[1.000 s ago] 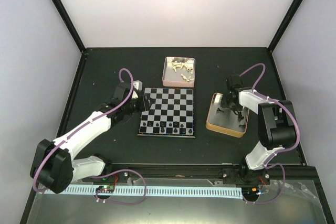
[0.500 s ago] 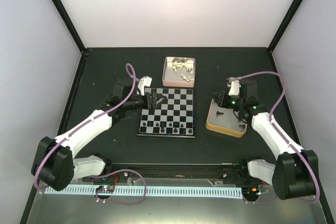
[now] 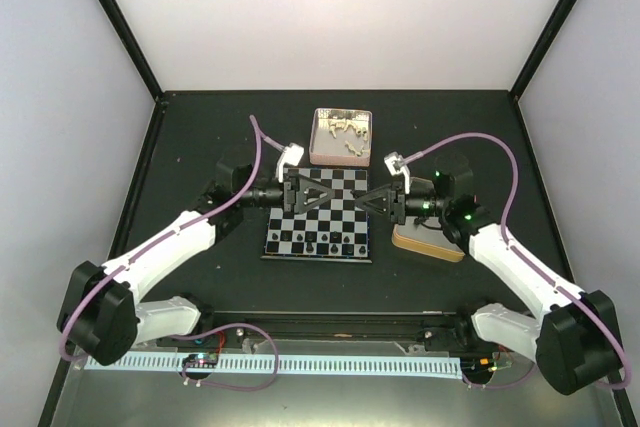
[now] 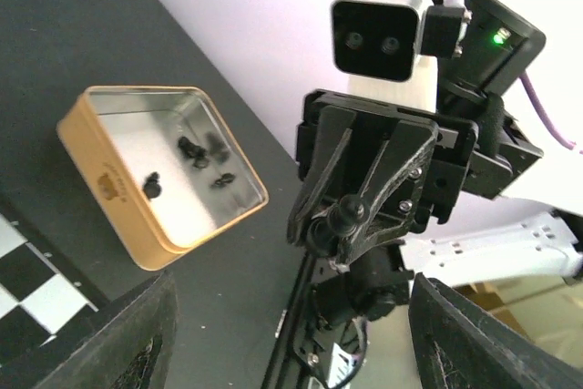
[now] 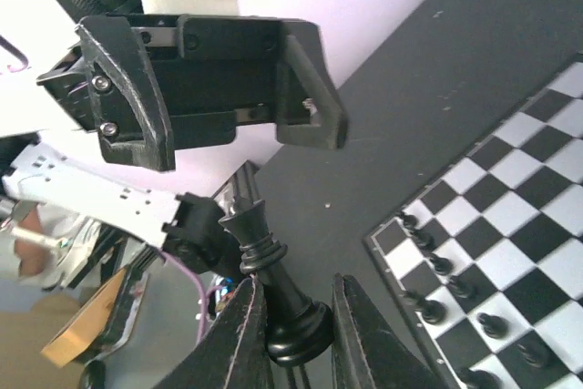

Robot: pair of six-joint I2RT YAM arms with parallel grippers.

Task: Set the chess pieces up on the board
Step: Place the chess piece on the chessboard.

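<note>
Near row of the small black-and-silver checked chessboard [image 3: 335, 219] carries a line of glossy black pieces [image 3: 322, 244]. Above the board's middle, the right gripper [image 3: 372, 200] pinches a tall glossy black chess piece [image 5: 262, 257] by its base, long axis roughly level, head pointing at the left gripper [image 3: 310, 192]. That gripper faces it, jaws spread wide, apart from the piece. Gap hard to judge; piece type unclear. Gold rectangular metal tin [image 4: 109, 190] is partly hidden behind the right arm.
</note>
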